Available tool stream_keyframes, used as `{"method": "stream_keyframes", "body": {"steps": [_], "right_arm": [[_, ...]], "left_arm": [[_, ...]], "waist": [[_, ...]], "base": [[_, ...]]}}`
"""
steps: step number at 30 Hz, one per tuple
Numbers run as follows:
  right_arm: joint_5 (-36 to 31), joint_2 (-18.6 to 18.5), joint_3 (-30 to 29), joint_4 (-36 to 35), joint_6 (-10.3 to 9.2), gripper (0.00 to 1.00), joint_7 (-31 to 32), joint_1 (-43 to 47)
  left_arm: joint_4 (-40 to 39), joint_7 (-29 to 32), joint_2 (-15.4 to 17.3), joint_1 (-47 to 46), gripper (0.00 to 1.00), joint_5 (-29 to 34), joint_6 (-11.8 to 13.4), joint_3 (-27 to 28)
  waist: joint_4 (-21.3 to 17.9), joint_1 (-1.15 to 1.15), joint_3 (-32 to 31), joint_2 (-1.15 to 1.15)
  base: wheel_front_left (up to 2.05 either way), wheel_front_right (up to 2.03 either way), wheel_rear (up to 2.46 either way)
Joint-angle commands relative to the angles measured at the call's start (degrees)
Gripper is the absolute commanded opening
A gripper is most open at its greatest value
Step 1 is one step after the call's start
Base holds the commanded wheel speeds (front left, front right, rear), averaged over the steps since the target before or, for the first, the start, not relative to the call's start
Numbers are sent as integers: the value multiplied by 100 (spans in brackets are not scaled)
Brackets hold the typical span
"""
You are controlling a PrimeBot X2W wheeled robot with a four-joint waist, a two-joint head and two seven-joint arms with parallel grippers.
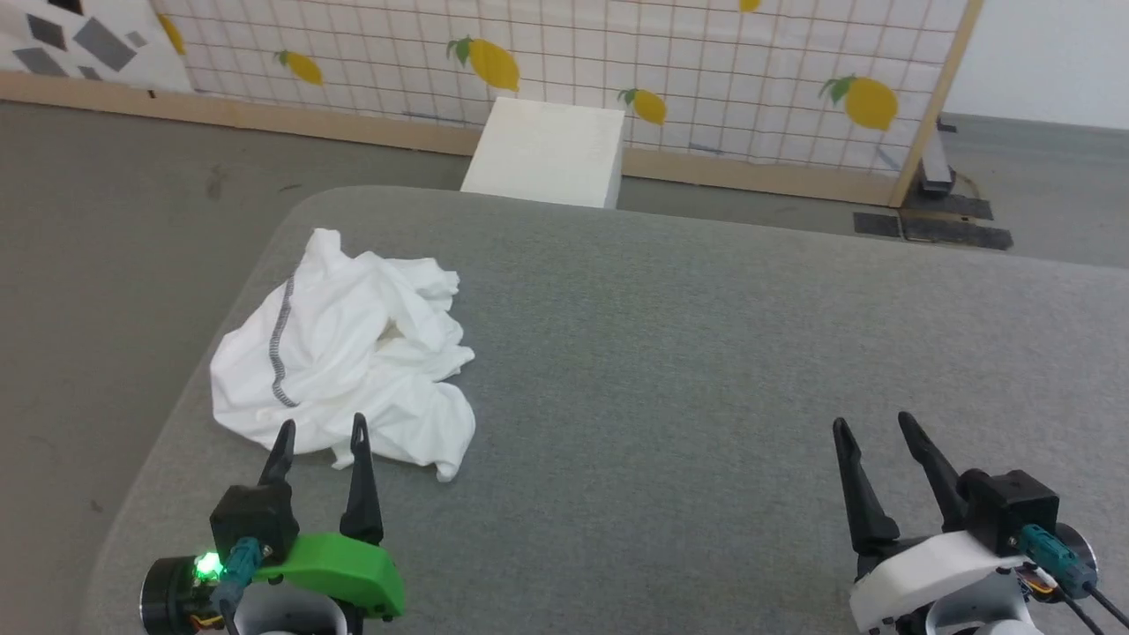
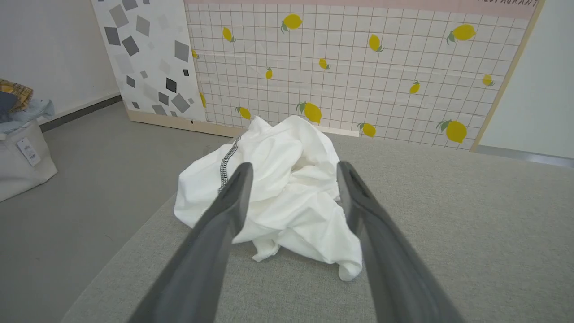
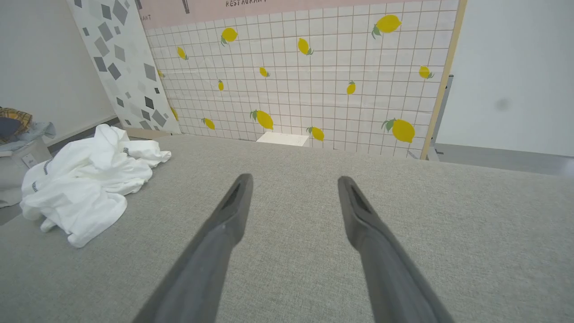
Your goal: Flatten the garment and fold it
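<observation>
Left end effector (image 1: 323, 421): fingers spread, empty, pointing away at near edge of garment (image 1: 353, 362) | right end effector (image 1: 871, 419): spread, empty, well apart above bare counter (image 1: 670, 353) | garment: crumpled heap by counter's left edge, long axis and grey seam (image 1: 280, 344) running near-to-far

This looks like a staged test lab: a wood-framed lemon-tile backdrop (image 1: 706, 79) stands on bare grey floor (image 1: 115, 220) before plain white walls (image 3: 506, 54).
</observation>
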Motion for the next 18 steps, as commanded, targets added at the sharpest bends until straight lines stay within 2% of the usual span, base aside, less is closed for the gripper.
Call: {"method": "stream_keyframes", "body": {"steps": [1, 18], "right_arm": [[57, 3, 20, 40, -4, 100, -76, 83], [225, 4, 65, 213, -5, 100, -278, 146]], "left_arm": [[-14, -72, -13, 121, 100, -48, 49, 16], [-20, -272, -17, 229, 100, -174, 129, 53]], "waist": [[130, 0, -14, 0], [582, 0, -39, 0]], "base": [[0, 0, 0], [0, 0, 0]]}}
